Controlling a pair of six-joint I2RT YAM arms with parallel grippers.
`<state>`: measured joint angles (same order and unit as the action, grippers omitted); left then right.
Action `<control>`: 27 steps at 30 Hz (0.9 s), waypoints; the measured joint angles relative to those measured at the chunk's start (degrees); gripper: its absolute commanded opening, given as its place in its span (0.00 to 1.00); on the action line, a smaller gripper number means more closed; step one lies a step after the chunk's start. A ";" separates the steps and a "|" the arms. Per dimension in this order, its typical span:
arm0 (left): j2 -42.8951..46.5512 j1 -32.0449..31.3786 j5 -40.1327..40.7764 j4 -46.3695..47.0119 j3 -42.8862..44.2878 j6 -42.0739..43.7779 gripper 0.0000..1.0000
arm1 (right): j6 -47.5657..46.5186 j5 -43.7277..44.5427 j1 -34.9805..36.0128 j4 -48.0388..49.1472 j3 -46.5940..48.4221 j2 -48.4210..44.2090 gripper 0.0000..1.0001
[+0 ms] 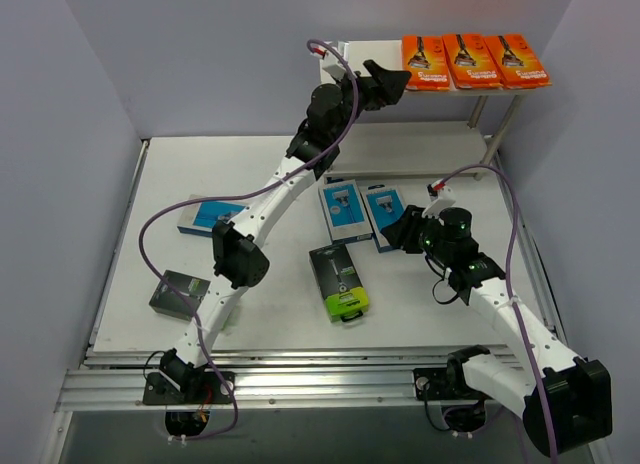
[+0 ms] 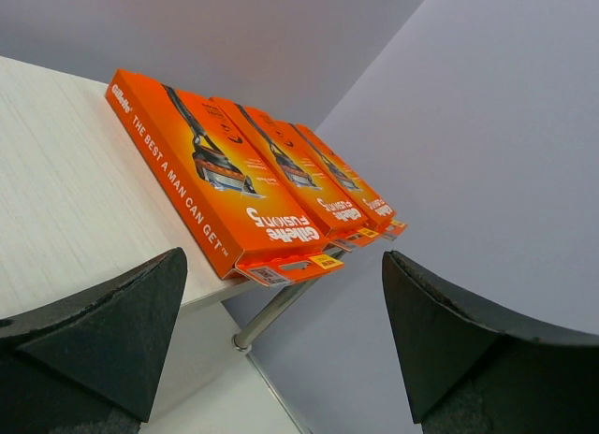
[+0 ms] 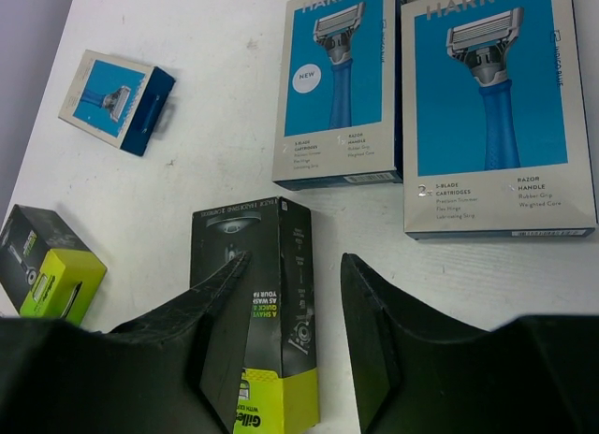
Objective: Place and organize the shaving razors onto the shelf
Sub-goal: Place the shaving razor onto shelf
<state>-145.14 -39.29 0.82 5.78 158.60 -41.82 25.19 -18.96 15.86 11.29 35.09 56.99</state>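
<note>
Left gripper (image 1: 390, 82): spread, empty, at the shelf (image 2: 65, 191)'s top board.
Orange packs (image 1: 473, 61): three abreast on that board, just beyond its jaws.
Right gripper (image 3: 295, 258): spread, empty.
Black pack (image 3: 281, 298): flat on the table (image 1: 270, 164), beneath its jaws' gap.

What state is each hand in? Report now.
Left hand: open, empty, beside the orange packs.
Right hand: open, empty, near a black pack.
</note>
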 measured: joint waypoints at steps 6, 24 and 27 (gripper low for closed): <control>-1.84 -0.04 -1.57 2.19 0.07 -2.45 0.94 | -0.22 0.00 0.00 0.02 0.00 0.37 0.38; -4.07 -1.25 -3.48 7.08 0.13 -6.62 0.94 | -0.85 -0.37 0.00 0.20 -0.85 1.05 0.39; -4.11 -1.36 -3.72 7.74 0.13 -7.04 0.94 | -0.90 -0.46 0.00 0.28 -0.85 1.05 0.39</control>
<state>-149.25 -40.64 -2.90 13.52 158.74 -48.86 24.29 -19.42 15.86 11.57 34.24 58.04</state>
